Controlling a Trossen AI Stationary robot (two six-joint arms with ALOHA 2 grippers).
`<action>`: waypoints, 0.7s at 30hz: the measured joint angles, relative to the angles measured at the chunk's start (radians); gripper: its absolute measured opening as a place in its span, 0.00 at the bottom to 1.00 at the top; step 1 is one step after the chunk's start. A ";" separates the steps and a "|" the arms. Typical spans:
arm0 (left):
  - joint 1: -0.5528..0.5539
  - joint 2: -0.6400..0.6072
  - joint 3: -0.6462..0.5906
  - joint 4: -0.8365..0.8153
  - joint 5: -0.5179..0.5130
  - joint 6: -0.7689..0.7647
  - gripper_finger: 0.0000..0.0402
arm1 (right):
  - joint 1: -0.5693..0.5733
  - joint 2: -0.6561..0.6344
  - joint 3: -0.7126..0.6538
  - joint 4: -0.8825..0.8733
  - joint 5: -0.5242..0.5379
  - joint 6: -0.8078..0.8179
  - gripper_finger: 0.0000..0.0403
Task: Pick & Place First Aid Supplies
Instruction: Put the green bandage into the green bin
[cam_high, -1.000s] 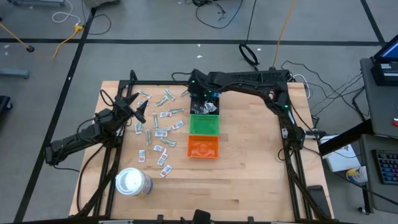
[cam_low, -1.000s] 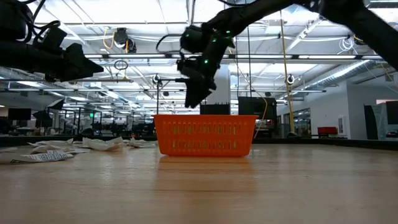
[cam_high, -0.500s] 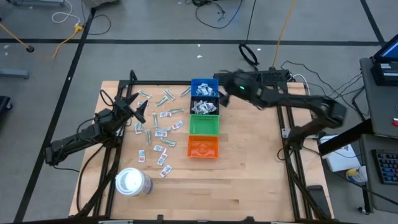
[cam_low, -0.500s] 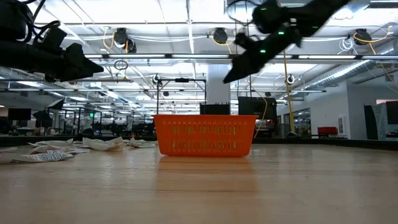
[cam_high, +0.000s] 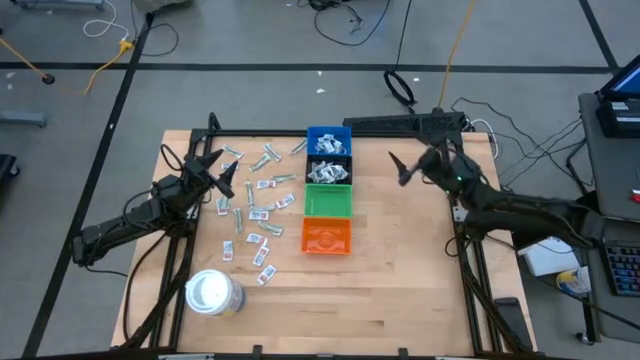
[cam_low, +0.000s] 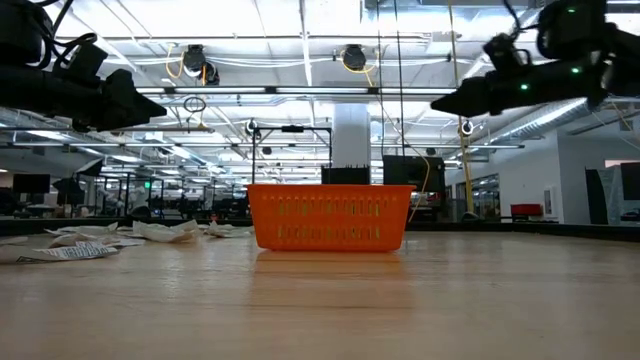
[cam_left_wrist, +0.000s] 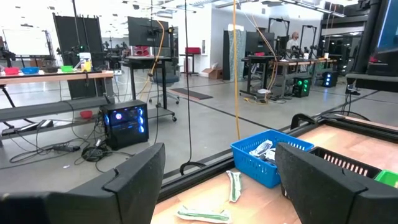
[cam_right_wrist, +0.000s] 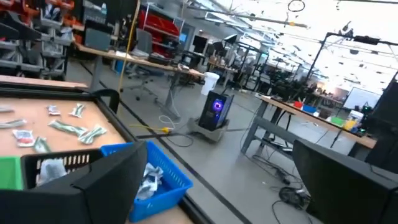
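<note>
An orange bin (cam_low: 330, 216) is seen standing on the wooden table (cam_low: 400, 300), with small flat packets (cam_low: 90, 240) scattered to its left. Two dark grippers are held above the table: the left gripper (cam_low: 140, 100) over the packets, the right gripper (cam_low: 450, 103) at upper right, empty.

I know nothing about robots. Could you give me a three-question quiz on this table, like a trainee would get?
1. True or false: the right gripper holds a packet.
2. Which bin sits nearest the white roll: A blue, B green, C orange?
3. Fill in: the loose packets lie on the bins' ____ side, near the left gripper.

Key: 1 false, its fingers are open and empty; 2 C; 3 left.
</note>
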 joint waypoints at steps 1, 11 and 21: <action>0.000 0.000 0.000 0.000 0.000 0.000 0.76 | -0.003 -0.028 -0.018 -0.007 -0.002 0.016 0.98; 0.000 0.000 0.000 0.000 0.000 0.000 0.76 | -0.023 -0.217 -0.166 -0.034 -0.004 0.192 0.98; 0.000 0.000 0.000 0.000 0.000 0.000 0.76 | -0.023 -0.353 -0.232 -0.208 -0.004 0.328 0.98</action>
